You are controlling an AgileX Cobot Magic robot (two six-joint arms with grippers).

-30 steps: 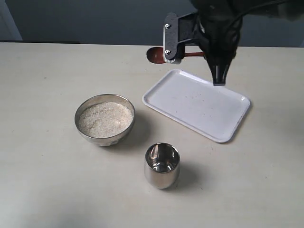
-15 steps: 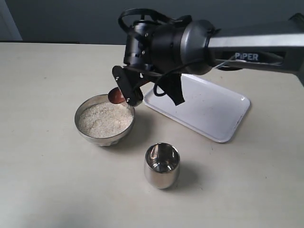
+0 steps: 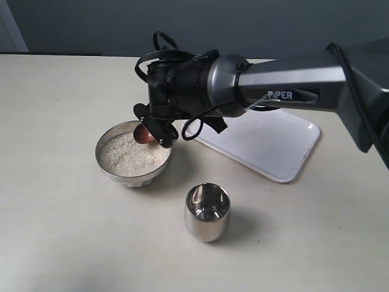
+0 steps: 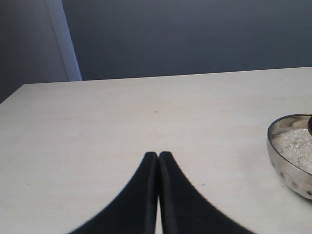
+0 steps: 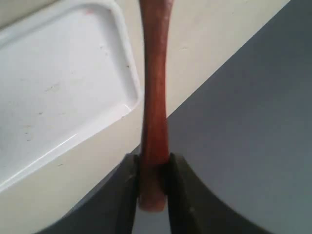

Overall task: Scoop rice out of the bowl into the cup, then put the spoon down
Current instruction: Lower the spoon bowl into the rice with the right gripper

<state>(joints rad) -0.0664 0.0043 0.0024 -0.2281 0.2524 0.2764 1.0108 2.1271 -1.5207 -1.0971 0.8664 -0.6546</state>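
Outside, the right pincer (image 3: 155,126) holds the spoon (image 3: 144,134), its scoop low over the rice (image 3: 129,157) at the bowl's (image 3: 130,178) back rim. The cup (image 3: 207,212) stands nearby on the counter (image 3: 61,231).

Left wrist: the left pincer (image 4: 158,161) is pressed together, empty.

Right wrist: the jaws pinch the spoon's handle, above the white tray (image 5: 58,83).
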